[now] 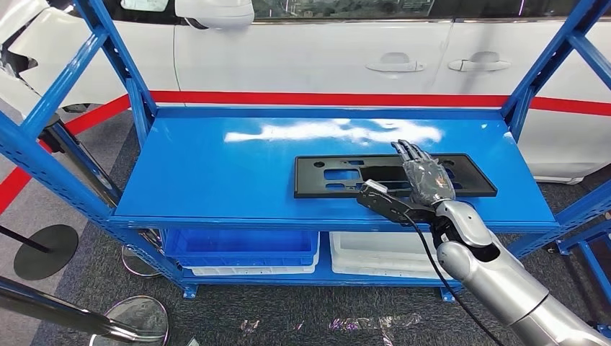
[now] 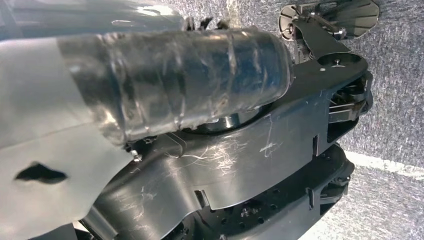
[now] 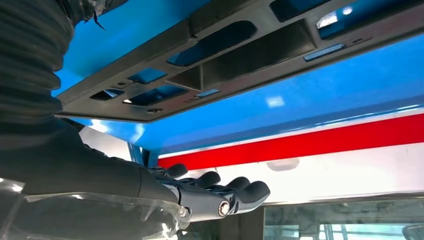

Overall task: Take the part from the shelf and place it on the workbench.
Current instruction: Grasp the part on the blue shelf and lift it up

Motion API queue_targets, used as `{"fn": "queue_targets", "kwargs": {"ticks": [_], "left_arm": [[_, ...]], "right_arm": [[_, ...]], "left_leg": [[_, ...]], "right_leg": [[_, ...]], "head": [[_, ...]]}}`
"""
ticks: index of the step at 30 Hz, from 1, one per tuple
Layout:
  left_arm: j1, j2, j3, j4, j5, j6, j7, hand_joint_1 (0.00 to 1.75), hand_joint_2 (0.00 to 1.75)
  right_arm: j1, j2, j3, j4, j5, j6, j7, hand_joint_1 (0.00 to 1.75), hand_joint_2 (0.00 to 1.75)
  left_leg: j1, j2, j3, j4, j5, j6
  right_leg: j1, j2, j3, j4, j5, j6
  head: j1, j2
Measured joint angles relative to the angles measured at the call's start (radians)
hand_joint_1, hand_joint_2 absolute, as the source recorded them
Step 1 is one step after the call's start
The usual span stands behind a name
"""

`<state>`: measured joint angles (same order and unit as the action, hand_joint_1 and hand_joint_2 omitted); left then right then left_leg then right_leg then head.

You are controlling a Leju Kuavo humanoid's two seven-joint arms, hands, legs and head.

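Head view high, facing down at shelf (image 1: 216, 166); right wrist view close, sharing it.

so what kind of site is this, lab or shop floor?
Probably a car workshop or assembly area. A white car stands just behind a blue steel shelf, which carries a black plastic part. Storage bins sit on the tier below. The right hand is over the part.

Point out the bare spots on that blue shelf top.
The shelf top is bare across its left half, from the left posts to the black part, and along the back strip behind it. The right half is crowded: the part lies there with the right hand over it.
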<state>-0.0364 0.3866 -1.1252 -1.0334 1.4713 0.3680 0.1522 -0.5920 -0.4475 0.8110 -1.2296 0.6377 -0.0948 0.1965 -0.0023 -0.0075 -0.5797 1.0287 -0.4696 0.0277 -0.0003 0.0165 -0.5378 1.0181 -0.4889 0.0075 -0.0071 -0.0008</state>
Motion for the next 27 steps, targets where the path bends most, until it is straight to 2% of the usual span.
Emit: {"fn": "queue_targets", "kwargs": {"ticks": [15,27], "left_arm": [[-0.003,0.009,-0.014,-0.001,0.000,-0.005,0.000,0.00,0.00],[-0.007,0.017,-0.017,-0.001,0.000,-0.016,0.003,0.00,0.00]], "right_arm": [[-0.005,0.007,0.001,0.053,0.026,-0.025,-0.003,0.00,1.75],[-0.054,0.052,0.037,0.142,0.077,0.000,-0.020,0.00,1.75]], "left_leg": [[0.000,0.000,0.000,0.000,0.000,0.000],[0.000,0.000,0.000,0.000,0.000,0.000]], "right_leg": [[0.000,0.000,0.000,0.000,0.000,0.000],[0.000,0.000,0.000,0.000,0.000,0.000]], "head": [[0.000,0.000],[0.000,0.000]]}}
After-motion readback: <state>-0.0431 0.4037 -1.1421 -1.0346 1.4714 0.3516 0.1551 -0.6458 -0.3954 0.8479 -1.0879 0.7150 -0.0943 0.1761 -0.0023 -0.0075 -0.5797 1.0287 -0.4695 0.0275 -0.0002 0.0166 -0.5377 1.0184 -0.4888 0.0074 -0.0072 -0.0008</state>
